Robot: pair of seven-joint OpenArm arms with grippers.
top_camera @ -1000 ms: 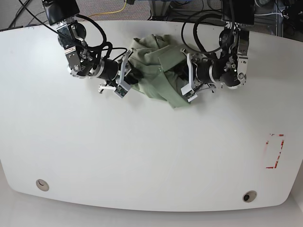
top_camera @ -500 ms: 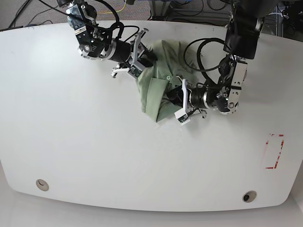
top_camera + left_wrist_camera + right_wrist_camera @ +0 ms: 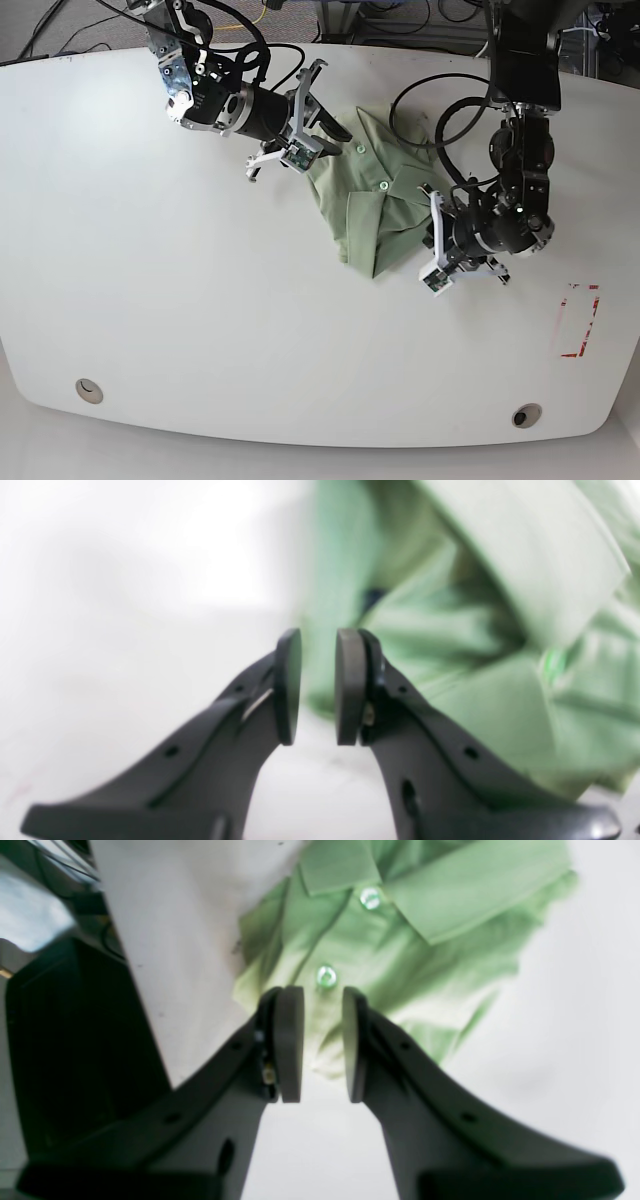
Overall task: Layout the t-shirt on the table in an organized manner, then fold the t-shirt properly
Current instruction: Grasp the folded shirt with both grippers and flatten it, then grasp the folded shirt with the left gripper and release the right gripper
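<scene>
White table (image 3: 150, 300) bears the bunched button-up shirt (image 3: 380, 205) at upper centre; laying-out stage: both grippers (image 3: 318, 687) (image 3: 322, 1045), jaws parted and empty, must regrasp its edges.

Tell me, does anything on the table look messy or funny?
Yes. The button-up shirt lies in a crumpled heap near the back of the table, collar and buttons showing, folded over itself instead of spread flat. Both grippers, left and right, are open beside it.

One button-up shirt (image 3: 375, 200) lies bunched on one white table (image 3: 200, 320), with two buttons (image 3: 326, 976) showing on it. Two grippers flank the shirt: the left gripper (image 3: 432, 240) and the right gripper (image 3: 300, 135). The table has two grommet holes (image 3: 89, 390) and one red marking (image 3: 580, 320).
</scene>
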